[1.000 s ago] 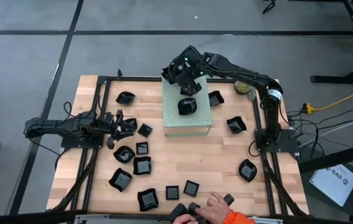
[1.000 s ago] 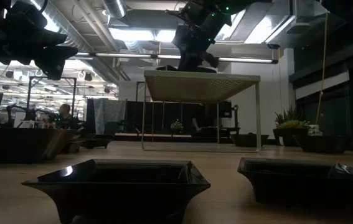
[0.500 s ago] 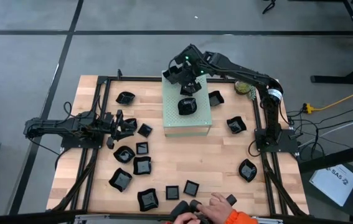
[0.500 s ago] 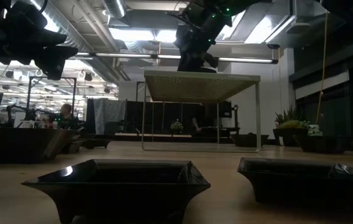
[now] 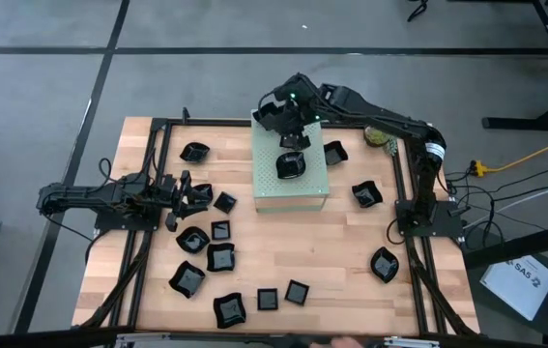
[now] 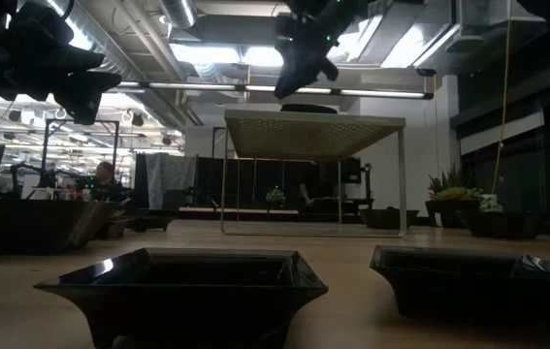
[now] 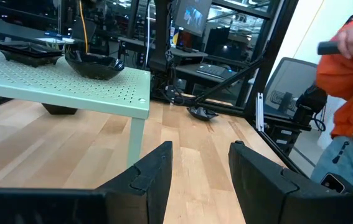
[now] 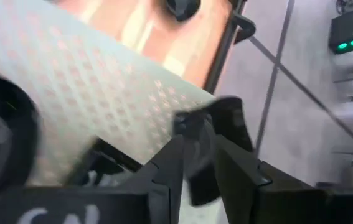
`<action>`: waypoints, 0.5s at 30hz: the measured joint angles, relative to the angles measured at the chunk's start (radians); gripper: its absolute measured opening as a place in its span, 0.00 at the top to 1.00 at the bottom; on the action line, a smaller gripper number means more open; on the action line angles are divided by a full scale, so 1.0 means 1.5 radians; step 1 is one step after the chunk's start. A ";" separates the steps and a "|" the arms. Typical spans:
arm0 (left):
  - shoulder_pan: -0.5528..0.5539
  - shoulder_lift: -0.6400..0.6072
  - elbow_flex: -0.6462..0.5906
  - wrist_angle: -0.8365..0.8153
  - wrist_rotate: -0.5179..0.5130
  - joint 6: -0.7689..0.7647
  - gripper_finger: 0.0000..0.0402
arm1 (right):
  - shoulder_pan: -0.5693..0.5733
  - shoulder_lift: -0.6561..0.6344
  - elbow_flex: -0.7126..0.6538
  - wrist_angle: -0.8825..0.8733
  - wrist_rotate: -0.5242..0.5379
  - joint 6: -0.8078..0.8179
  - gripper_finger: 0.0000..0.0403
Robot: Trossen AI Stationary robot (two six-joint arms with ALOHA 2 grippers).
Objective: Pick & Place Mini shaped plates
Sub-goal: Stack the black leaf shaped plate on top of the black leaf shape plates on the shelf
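Observation:
Several glossy black mini plates lie scattered on the wooden table, among them one (image 5: pixel 220 257) at the near left and one (image 5: pixel 385 264) at the right. A round plate (image 5: pixel 291 164) (image 7: pixel 95 62) and a flatter plate (image 7: pixel 27 53) (image 6: pixel 308 108) rest on top of the pale green perforated box (image 5: pixel 291 193). My right gripper (image 5: pixel 293 135) (image 6: pixel 299 73) hangs open above the box's far part, clear of the flatter plate, slanting down. My left gripper (image 5: pixel 182 193) (image 7: pixel 201 168) stands open and level at the table's left, with nothing between its fingers.
A small pineapple-like plant (image 5: pixel 378 137) stands at the far right of the table. Black frame rails (image 5: pixel 153 232) run along the table's left and right sides. A person in an orange sleeve (image 7: pixel 350 56) stands beyond the table's near edge.
My right gripper has opened and let go of the flatter plate, which stays on the box. It has then risen clear of it and rolled its wrist a little. The person's hand at the table's near edge has drawn back out of the high view.

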 joint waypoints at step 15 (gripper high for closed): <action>0.000 0.000 0.000 0.000 0.000 0.000 0.62 | 0.152 -0.038 0.001 -0.142 -0.008 0.331 0.78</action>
